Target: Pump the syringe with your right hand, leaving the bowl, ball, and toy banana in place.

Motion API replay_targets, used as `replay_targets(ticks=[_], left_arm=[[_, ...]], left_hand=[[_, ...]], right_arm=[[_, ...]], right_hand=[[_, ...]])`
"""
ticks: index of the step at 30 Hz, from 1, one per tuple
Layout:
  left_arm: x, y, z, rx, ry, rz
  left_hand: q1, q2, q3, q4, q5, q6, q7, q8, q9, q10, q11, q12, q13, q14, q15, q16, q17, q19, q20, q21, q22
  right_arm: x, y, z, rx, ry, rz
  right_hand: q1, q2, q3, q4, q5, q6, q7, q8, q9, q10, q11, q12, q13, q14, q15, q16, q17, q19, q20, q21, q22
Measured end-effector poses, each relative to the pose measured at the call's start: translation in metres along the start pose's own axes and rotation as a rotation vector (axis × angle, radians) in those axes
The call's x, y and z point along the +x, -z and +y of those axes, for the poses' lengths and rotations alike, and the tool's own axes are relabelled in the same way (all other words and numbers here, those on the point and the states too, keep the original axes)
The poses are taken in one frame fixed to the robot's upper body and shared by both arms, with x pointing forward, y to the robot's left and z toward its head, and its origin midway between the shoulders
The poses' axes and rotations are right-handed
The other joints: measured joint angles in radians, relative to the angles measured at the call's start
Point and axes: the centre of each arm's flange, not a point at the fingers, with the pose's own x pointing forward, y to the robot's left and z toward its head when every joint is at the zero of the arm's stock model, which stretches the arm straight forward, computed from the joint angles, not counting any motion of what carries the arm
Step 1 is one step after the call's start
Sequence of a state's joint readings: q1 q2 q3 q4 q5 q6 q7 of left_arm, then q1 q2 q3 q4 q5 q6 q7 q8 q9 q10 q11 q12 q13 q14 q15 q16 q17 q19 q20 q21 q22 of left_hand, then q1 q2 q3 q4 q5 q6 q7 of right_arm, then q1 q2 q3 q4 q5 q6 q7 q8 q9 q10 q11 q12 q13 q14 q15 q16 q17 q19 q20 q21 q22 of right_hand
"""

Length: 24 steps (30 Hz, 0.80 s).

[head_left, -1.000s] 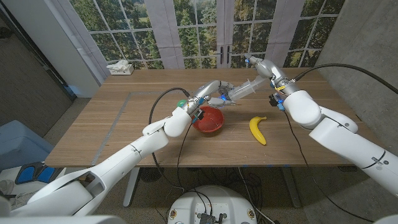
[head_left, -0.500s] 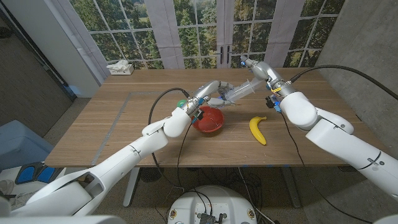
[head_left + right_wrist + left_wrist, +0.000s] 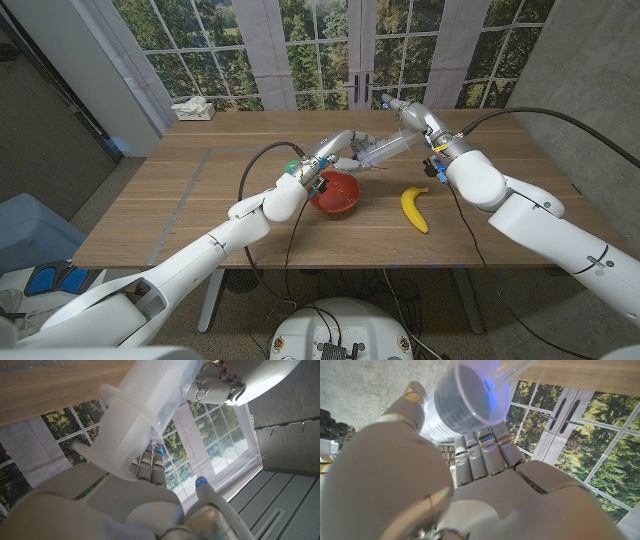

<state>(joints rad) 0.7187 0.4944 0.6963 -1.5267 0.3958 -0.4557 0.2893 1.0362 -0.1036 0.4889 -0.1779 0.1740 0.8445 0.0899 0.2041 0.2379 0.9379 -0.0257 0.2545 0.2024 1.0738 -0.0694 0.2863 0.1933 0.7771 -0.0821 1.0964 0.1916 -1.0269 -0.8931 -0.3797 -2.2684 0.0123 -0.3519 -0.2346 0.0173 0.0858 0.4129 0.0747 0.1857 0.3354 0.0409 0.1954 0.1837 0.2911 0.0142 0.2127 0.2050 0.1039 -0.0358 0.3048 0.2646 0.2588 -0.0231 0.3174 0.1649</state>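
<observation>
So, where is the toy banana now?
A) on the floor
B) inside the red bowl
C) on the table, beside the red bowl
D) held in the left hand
C: the toy banana lies on the bare table, apart from the red bowl, in neither hand.

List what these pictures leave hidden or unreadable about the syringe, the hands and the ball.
- Head view: the clear plastic syringe is small, so plunger depth is unreadable; its tip is hidden inside the left hand.
- Head view: the green ball is mostly covered by the left arm.
- Right wrist view: the right hand sits behind the syringe flange, so where its fingers sit is unclear.
- Left wrist view: the barrel is cut by the edge.
</observation>
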Motion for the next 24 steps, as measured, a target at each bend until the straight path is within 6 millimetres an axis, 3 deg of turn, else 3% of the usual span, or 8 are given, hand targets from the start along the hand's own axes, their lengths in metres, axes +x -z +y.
replay_targets(ticks=[24], left_arm=[[-0.003,-0.004,-0.001,0.003,-0.002,-0.002]], left_hand=[[-0.002,0.002,0.000,0.000,-0.001,0.001,0.001,0.000,0.002,0.001,-0.001,-0.007,0.005,0.000,0.000,-0.004,0.000,-0.009,0.002,0.013,-0.008]], right_arm=[[-0.004,-0.004,0.012,0.006,-0.023,-0.022]], right_hand=[[0.005,-0.005,0.000,0.005,0.007,-0.007,0.000,0.000,0.000,0.000,0.000,-0.006,0.000,0.000,0.000,0.000,0.000,0.000,0.000,-0.015,0.000]])
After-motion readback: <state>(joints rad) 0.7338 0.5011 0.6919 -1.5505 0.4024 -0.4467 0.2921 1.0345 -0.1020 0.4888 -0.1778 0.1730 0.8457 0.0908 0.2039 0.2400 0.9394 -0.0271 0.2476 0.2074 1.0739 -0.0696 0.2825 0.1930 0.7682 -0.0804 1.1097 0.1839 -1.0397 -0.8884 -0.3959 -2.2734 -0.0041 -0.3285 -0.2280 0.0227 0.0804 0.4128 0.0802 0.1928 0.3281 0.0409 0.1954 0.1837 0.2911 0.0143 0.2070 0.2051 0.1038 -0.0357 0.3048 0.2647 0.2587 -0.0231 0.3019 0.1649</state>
